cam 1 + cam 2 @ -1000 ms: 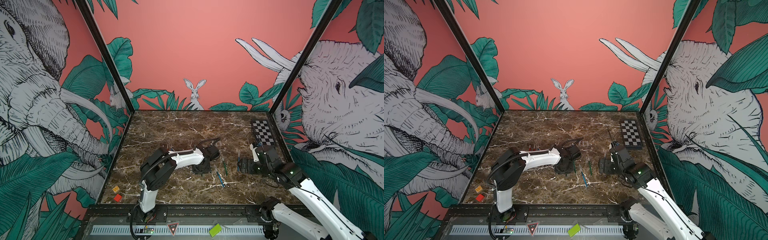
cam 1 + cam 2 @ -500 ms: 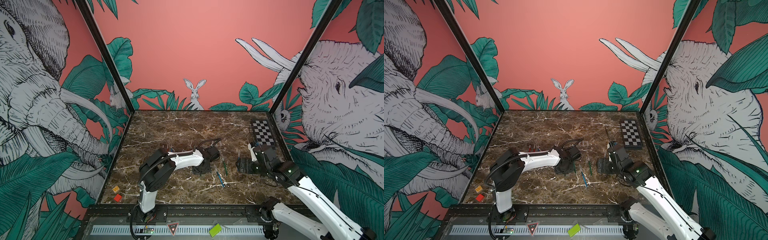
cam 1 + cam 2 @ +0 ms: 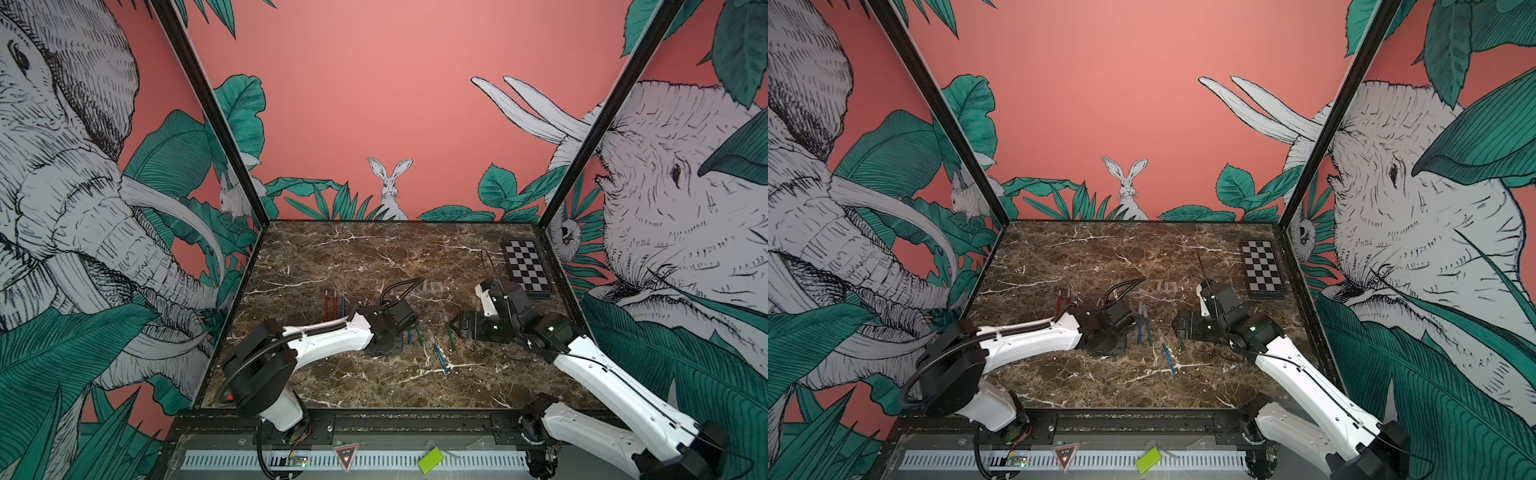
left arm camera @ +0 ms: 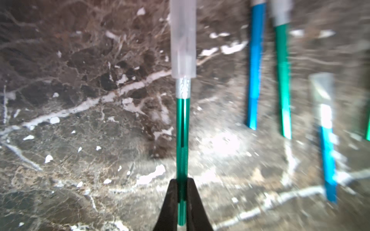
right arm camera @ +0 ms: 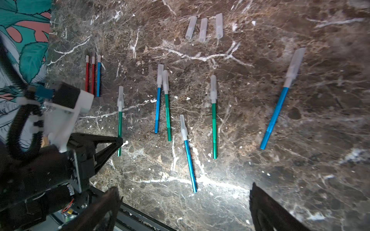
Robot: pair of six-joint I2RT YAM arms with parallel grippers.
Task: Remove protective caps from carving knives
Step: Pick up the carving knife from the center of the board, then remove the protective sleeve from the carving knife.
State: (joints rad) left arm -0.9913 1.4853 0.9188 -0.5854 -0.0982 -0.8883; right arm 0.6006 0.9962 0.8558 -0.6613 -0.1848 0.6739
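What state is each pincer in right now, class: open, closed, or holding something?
Left pincer: closed on the thin green-handled metal carving knife.
Right pincer: open, holding nothing.

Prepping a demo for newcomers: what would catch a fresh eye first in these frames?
Probably the salmon walls with elephant and rabbit murals around the marble table. Next, near the table's middle, the left pincer is shut on the handle of a green carving knife, its translucent cap still on. Farther back lie three loose caps in a row, and three uncapped knives sit toward the left wall.
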